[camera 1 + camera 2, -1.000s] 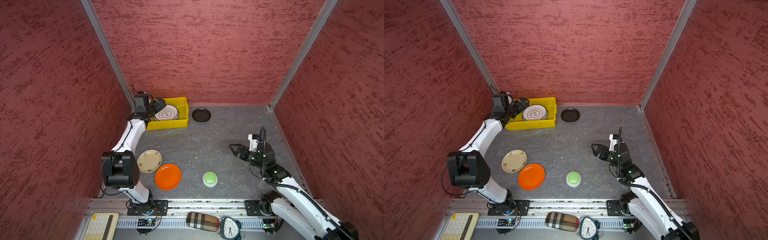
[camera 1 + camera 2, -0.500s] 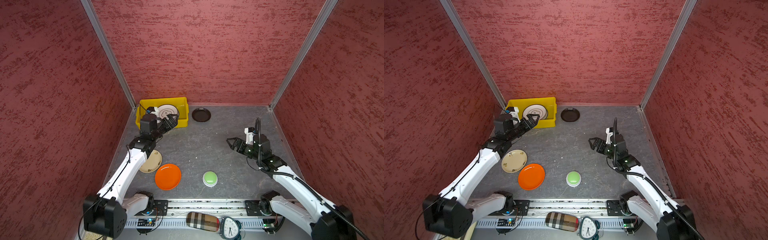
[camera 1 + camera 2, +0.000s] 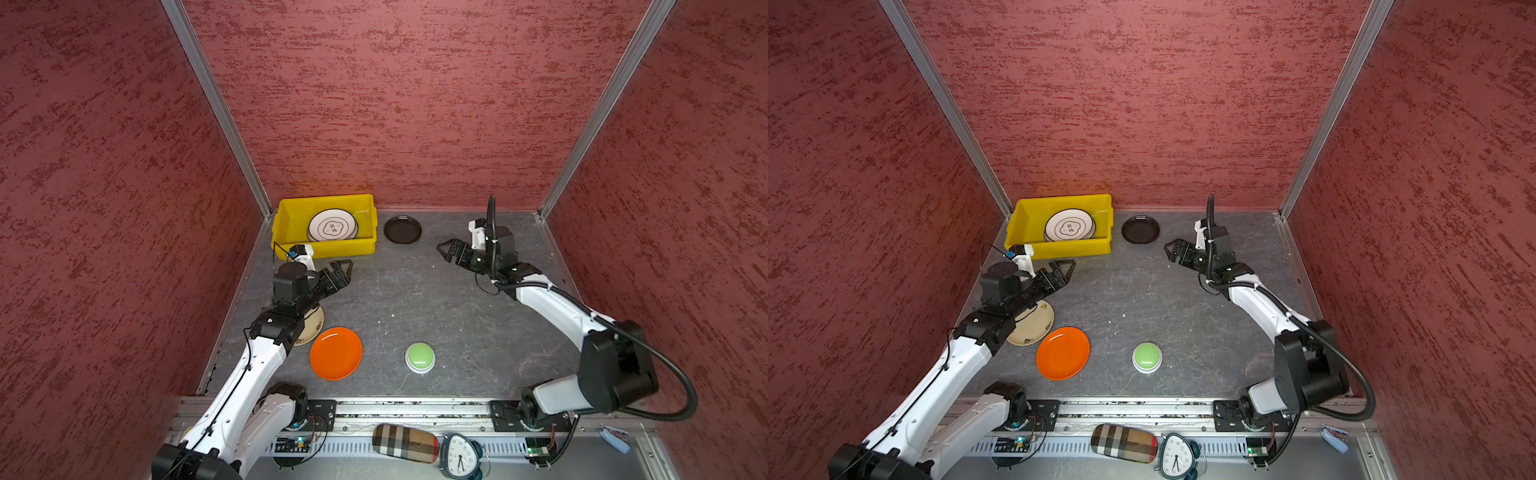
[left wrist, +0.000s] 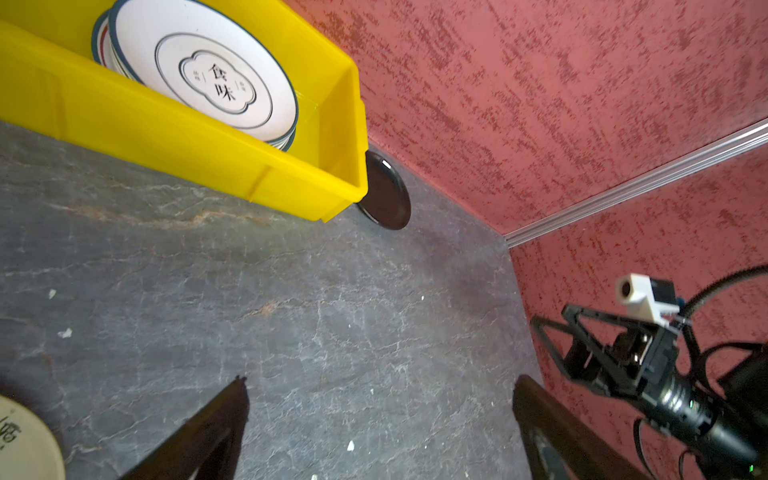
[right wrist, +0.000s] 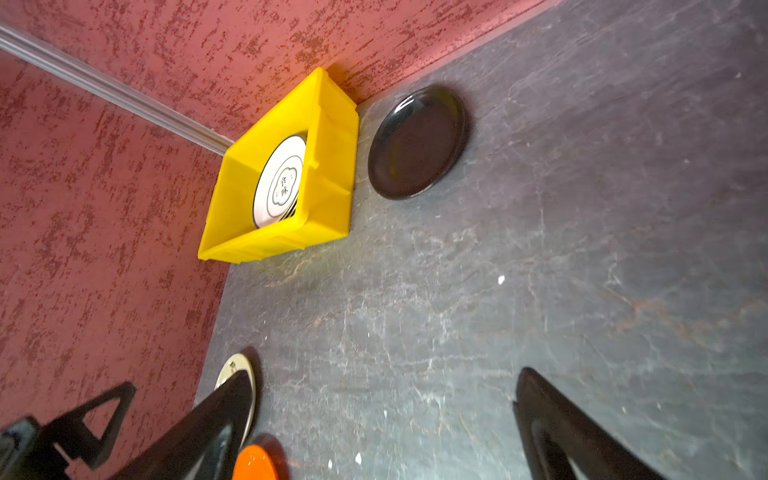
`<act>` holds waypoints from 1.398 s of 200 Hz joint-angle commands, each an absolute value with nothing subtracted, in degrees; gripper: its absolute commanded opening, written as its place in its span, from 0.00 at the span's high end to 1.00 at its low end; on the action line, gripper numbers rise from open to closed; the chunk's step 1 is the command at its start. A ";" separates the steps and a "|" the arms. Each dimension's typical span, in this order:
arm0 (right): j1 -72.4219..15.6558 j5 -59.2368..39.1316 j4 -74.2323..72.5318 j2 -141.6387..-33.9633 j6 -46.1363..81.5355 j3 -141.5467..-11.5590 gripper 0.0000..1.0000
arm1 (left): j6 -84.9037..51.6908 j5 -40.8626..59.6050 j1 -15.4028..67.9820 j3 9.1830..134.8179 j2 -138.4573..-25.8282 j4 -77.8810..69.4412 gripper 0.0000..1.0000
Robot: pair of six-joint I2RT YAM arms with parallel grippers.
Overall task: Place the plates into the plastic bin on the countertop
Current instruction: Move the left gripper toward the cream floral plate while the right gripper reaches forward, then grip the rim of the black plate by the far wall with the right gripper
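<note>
The plates [image 3: 332,225] stacked in the plastic bin [image 3: 345,246] are topped by a white one with a dark rim and printed characters. The bin is set in the back left corner of the countertop [image 3: 419,299]. Three more plates are left out on the counter. A black plate [image 3: 402,229] is laid flat just beside the bin's right wall. An orange plate [image 3: 336,353] is laid near the front edge. A cream plate [image 3: 1036,326] is found just left of the orange one and is partly covered by the left arm. The left gripper [image 3: 347,272] is held over the counter just in front of the bin, its jaws spread wide with nothing between them. The right gripper [image 3: 444,251] is held to the right of the black plate, likewise released and empty. A green dome button [image 3: 420,355] is seen right of the orange plate.
</note>
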State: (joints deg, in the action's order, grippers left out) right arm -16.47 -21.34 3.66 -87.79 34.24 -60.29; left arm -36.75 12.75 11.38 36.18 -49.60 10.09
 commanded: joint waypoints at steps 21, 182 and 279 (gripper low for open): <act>-14.04 -29.53 2.00 -101.32 32.92 -71.59 0.01 | -36.55 18.65 11.58 32.17 -52.60 -0.01 0.01; -12.87 -32.01 -5.45 -136.49 40.91 -100.01 0.35 | -38.27 20.57 11.65 24.60 -50.05 -8.01 0.01; -14.49 -30.20 -2.32 -147.42 42.61 -112.08 0.45 | -37.98 19.01 11.66 25.03 -51.80 -6.96 0.00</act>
